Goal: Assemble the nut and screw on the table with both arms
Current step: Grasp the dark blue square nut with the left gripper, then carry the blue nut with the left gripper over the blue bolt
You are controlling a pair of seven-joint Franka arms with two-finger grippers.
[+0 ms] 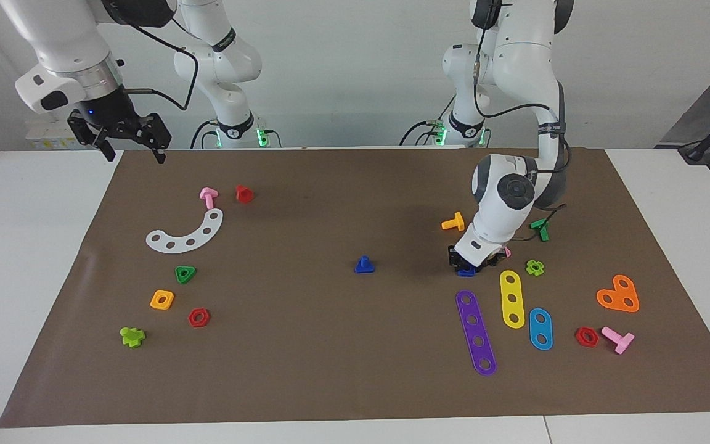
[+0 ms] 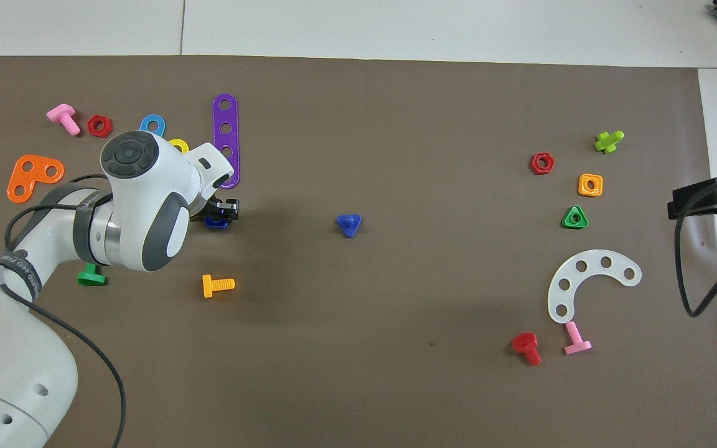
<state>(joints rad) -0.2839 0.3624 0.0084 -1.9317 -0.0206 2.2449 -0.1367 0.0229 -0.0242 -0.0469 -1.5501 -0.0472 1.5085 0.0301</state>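
— Looking from the right arm's end: the right gripper point(image 1: 133, 145) waits high over the mat's point(image 1: 330, 370) edge, fingers wide apart, holding nothing. The screw point(image 1: 364, 264) stands alone mid-mat.

— And the left gripper point(image 1: 467, 264)?

— Down on the nut point(image 1: 466, 270), beside the purple strip point(image 1: 476, 333). Its fingers look narrow around it; I cannot tell if they grip yet.

— How to do it well?

— I think: close squarely on the nut's flat sides, then lift straight, so the hole stays level for the screw.

White jointed arms point(image 1: 518, 74) with grey joint caps, black cables, black tools.
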